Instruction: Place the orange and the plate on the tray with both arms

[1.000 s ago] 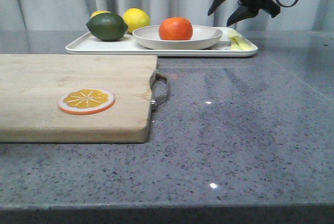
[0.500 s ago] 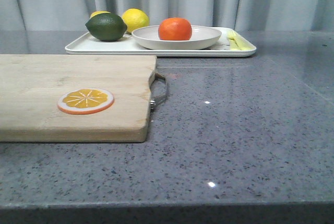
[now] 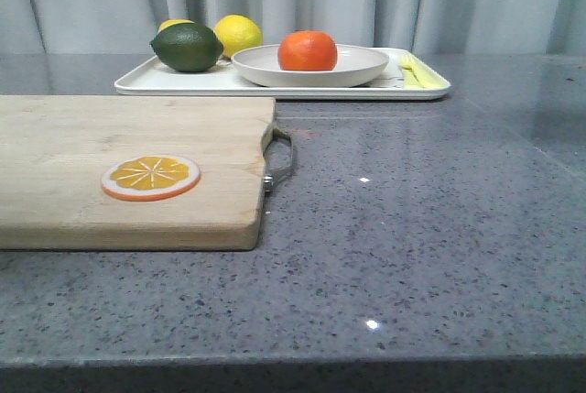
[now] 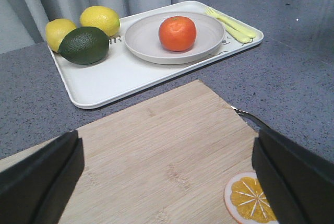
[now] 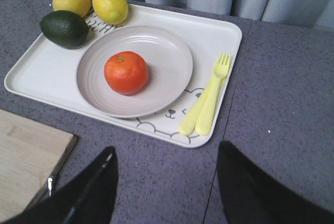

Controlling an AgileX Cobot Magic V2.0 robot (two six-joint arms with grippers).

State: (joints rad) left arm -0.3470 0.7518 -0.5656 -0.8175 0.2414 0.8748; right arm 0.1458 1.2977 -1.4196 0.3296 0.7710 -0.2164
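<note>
The orange (image 5: 126, 72) sits in the middle of the plate (image 5: 162, 51), and the plate rests on the white tray (image 5: 42, 75), which lies at the far side of the speckled grey surface (image 3: 430, 228). In the front view neither arm shows.

The right pincer (image 5: 166, 182) hangs with its two dark fingers (image 5: 88, 190) spread wide and nothing between them. It is over bare grey surface just short of the tray's near edge, so tray, plate and orange all lie ahead of it, apart from the fingertips. The bear drawing (image 5: 177, 110) printed on the tray is the part nearest this pincer. Beside the plate, on the tray's end, lie a pale yellow fork (image 5: 216, 96) and what seems to be a matching second utensil (image 5: 192, 114), its head hard to make out.

The left pincer (image 4: 166, 174) is likewise spread wide and empty, poised above the wooden cutting board (image 4: 156, 156). An orange slice disc (image 4: 250, 200) lies flat on the board close to one finger (image 4: 295, 177). Past the board's far edge, ahead of this pincer, is the tray with the plate and orange, and on its far corner a dark green lime (image 4: 83, 45) touching two lemons (image 4: 99, 19). The board's metal handle (image 3: 282, 159) projects from its end.
</note>
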